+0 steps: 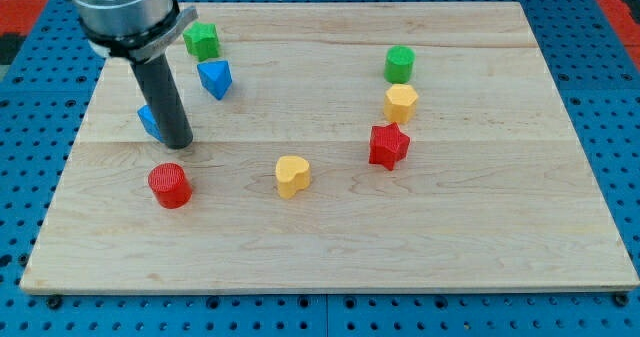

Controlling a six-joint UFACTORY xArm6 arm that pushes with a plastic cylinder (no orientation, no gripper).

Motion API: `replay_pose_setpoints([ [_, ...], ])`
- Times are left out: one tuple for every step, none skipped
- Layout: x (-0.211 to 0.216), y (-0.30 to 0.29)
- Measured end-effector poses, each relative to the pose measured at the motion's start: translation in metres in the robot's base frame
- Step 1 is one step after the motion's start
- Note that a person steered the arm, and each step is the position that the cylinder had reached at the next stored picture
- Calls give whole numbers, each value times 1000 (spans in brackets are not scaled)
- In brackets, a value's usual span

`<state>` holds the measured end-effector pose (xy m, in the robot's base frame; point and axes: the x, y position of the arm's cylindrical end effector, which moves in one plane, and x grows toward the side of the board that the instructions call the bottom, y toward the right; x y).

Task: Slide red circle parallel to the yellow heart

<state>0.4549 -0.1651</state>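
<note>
Behind the red circular plastic block (169,185) stood my tip (178,143), apart | no fingers fitted | yellow heart-shaped block (292,175) nearly level | advised gentle, short nudges only.

wooden board (330,257) | blocks: red circle (169,185), yellow heart (292,175), red star (388,145)

blue block (148,120) half hidden behind rod (165,97)

Bright, even overhead light on your wooden board (480,227), soft short shadows, sharp focus, perhaps slight edge blur.
</note>
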Motion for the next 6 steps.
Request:
replay_pose_setpoints([
  [16, -21],
  [56, -22],
  [65, -58],
  [103, -59],
  [110, 13],
  [95, 32],
])
